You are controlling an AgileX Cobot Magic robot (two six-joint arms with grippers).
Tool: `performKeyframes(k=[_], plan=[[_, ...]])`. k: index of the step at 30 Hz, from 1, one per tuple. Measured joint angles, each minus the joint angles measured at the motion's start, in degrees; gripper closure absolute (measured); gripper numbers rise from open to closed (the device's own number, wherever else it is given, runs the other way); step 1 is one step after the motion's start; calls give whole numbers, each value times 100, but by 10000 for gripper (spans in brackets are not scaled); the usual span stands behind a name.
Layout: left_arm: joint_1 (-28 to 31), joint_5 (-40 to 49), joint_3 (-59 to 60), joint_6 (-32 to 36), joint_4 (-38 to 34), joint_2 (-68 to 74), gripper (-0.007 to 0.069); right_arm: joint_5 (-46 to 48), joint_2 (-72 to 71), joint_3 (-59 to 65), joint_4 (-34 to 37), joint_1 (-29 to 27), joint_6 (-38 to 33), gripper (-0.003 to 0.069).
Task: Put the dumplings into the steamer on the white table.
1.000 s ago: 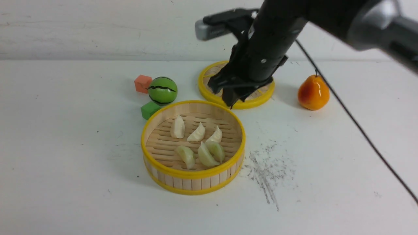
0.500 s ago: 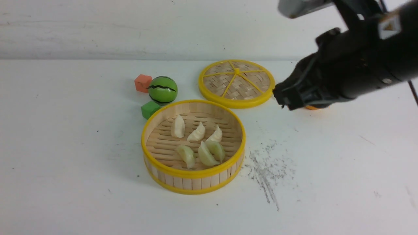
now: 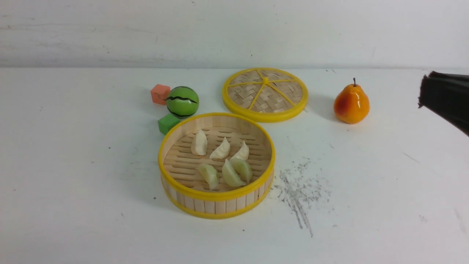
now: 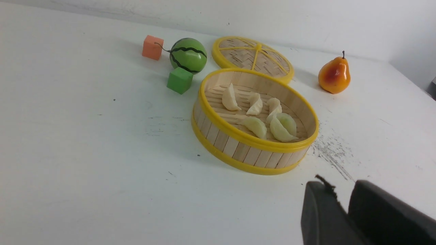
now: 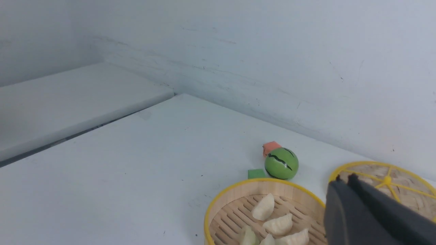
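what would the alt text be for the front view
A round bamboo steamer sits on a white table holding six dumplings, three cream behind three pale green. Behind it lie its woven lid, a toy watermelon, orange and green cubes and a pear.

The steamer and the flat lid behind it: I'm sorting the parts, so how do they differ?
The steamer has upright slat walls; the lid is a flat disc. The steamer's floor is slatted, while the lid is woven with yellow spokes. The steamer holds six dumplings; the lid carries nothing. Both are round bamboo with yellow rims.
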Motion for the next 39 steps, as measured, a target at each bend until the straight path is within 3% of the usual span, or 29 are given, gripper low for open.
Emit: performKeyframes(k=[20, 25, 29, 31, 39], plan=[[0, 0, 0, -5, 0, 0, 479, -11, -118, 33, 17, 0, -28, 670], [0, 0, 0, -5, 0, 0, 475, -252, -325, 609, -102, -116, 47, 670], [0, 0, 0, -5, 0, 0, 470, -527, -1133, 1734, -537, -706, 632, 670], [0, 0, 0, -5, 0, 0, 470, -575, -1740, 2423, -1097, -1108, 1162, 669], [0, 0, 0, -5, 0, 0, 461, -65, -3742, 4234, -3529, -2781, 4083, 669]])
